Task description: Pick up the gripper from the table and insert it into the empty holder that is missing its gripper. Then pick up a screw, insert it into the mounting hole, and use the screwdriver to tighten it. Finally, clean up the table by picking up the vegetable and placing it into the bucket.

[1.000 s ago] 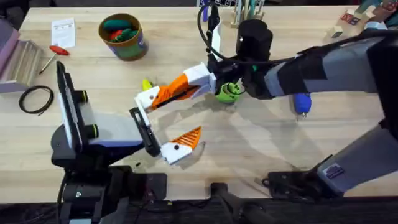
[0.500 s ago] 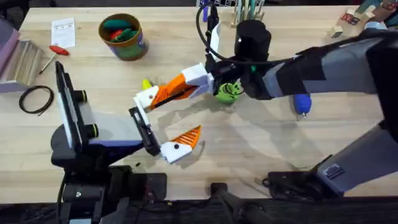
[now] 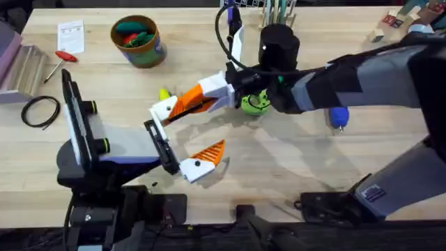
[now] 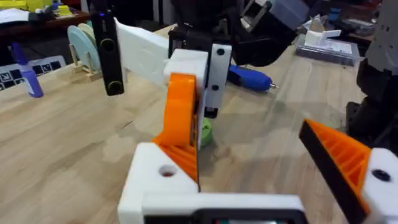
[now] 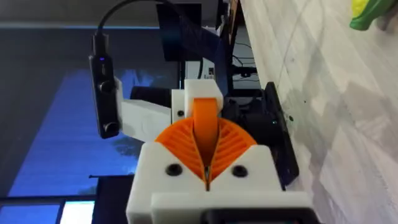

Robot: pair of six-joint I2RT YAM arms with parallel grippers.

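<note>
**Item 1 – R gripper** (image 3: 210, 93): closed on the gripper (image 3: 187, 104), the orange wedge finger. In the R wrist view its ribbed orange pads (image 5: 169, 140) press both sides of the wedge (image 5: 205, 118). R arm reaches across the table from lower R.

**Item 2 – L gripper** (image 3: 214, 124): spread wide, nothing between its fingers. Two white holders:
- Far holder (image 3: 166, 109): base of the held wedge sits at it. In the L wrist view the wedge (image 4: 180, 118) rises from this holder (image 4: 163, 180), with the R arm's white clamp on its tip. Cannot tell if fully seated.
- Near holder (image 3: 194, 168): carries its own orange finger (image 3: 212, 153).

**Item 3 – vegetable** (image 3: 164, 93): yellow w/ green end, on the tabletop (image 3: 279, 160) just beyond the far holder; seen also in R wrist view (image 5: 372, 12).

**Item 4 – green disc** (image 3: 256, 103): on table under the R arm's wrist, near the wedge tip.

**Item 5 – screwdriver** (image 3: 338, 116): blue, lying on table R of the disc, partly under the R arm; in L wrist view (image 4: 249, 78) behind the clamp.

**Item 6 – bucket** (image 3: 137, 40): far L, upright, red and green toys inside, well apart from the veg.

**Item 7 – misc., far L edge:** red-handled driver (image 3: 64, 57), paper card (image 3: 71, 35), black cable loop (image 3: 40, 110).
</note>
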